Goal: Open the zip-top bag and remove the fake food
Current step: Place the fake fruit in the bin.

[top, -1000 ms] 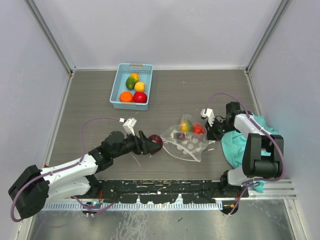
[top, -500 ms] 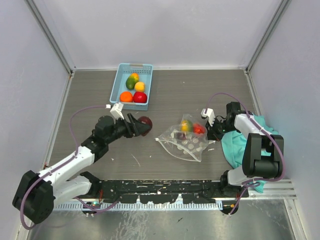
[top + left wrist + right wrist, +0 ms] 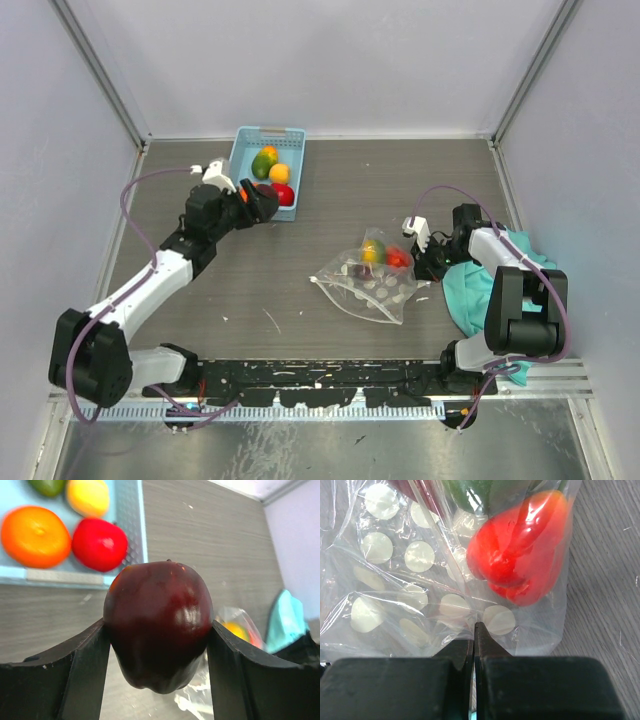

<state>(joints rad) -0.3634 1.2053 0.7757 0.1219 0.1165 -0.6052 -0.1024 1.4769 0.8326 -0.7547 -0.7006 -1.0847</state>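
The left tool [image 3: 259, 204] clasps a dark fake apple [image 3: 159, 625] at the near edge of the blue basket [image 3: 231, 170], likely to drop it in, while the right tool [image 3: 474, 639] pinches the zip-top bag [image 3: 372, 288], anchoring it on the worktop [image 3: 330, 190].

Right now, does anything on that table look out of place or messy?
Only mildly. A teal cloth lies bunched at the right edge of the table, beside the right arm. The zip-top bag lies crumpled mid-table with fake food inside. Nothing looks spilled or broken.
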